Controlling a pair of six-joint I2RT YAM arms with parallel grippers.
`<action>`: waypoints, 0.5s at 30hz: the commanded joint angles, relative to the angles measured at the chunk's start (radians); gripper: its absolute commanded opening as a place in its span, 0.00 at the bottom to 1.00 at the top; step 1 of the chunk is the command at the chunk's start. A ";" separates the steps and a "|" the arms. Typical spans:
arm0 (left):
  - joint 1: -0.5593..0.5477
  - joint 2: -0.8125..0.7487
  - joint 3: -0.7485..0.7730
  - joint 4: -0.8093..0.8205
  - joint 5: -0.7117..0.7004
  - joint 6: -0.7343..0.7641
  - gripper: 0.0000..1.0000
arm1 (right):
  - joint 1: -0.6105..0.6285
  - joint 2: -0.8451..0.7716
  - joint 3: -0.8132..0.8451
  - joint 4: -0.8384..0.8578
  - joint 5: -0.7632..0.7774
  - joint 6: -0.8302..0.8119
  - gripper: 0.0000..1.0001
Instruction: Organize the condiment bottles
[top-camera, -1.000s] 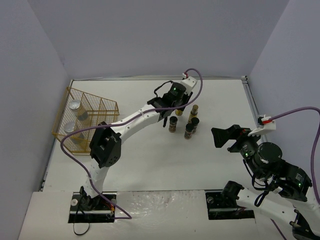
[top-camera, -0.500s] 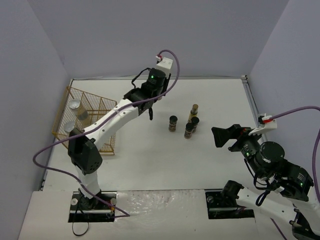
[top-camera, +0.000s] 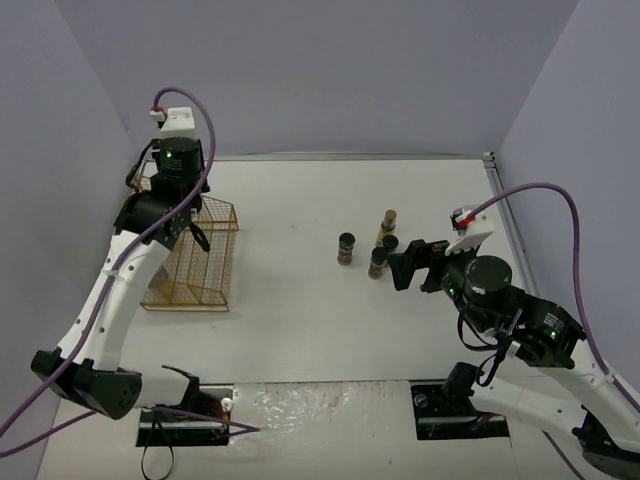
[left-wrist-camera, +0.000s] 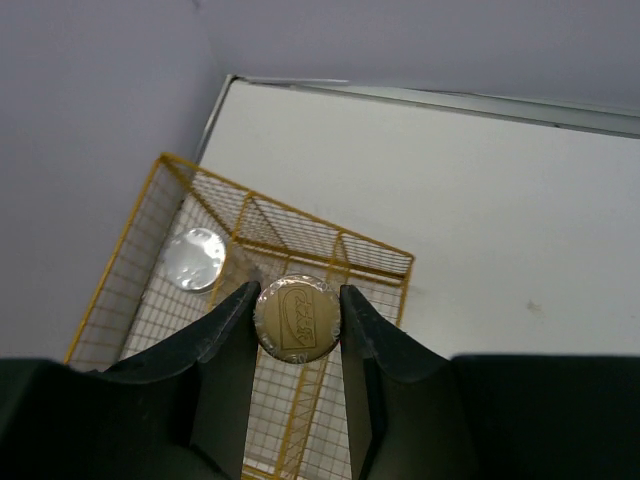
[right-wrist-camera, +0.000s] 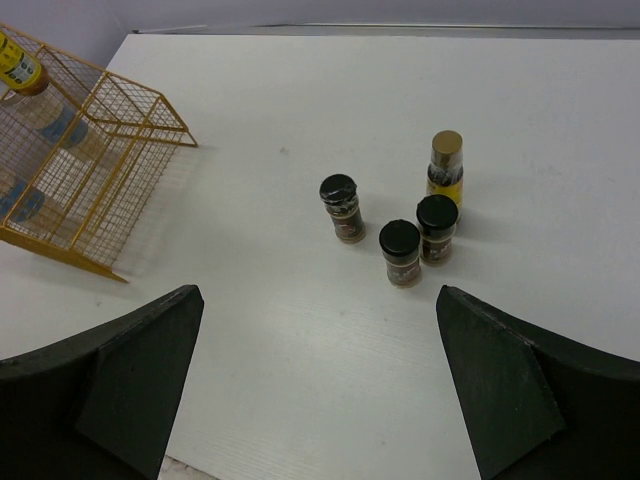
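As left gripper (left-wrist-camera: 296, 297) pinches a bottle (left-wrist-camera: 297, 322), seemingly over rack rim (left-wrist-camera: 330, 243), right gripper (right-wrist-camera: 315, 293) gapes.

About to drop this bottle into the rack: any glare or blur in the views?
Left wrist: gold-capped bottle sharp, silver cap in the rack glares white. Right wrist: loose bottles crisp, soft shadows. Top external: even light, no blur.

The wire rack (top-camera: 190, 270) is gold mesh on a white bench (top-camera: 300, 300). The gold-capped bottle (left-wrist-camera: 297, 318), between black jaws, bears an embossed logo; a neighbouring cap (left-wrist-camera: 195, 259) is silver. The dark jars (right-wrist-camera: 401, 252) have black caps. The slim bottle (right-wrist-camera: 445, 170) is yellow-filled and tan-capped. The cables (top-camera: 530, 186) are purple.
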 joint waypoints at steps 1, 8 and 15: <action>0.088 -0.074 -0.015 0.021 -0.022 -0.024 0.00 | 0.001 0.028 -0.001 0.120 -0.050 -0.033 1.00; 0.155 -0.070 -0.098 0.036 0.051 -0.097 0.00 | 0.001 0.026 -0.015 0.124 -0.066 -0.029 1.00; 0.157 -0.069 -0.183 0.125 0.057 -0.153 0.00 | 0.000 -0.004 -0.042 0.123 -0.070 -0.007 1.00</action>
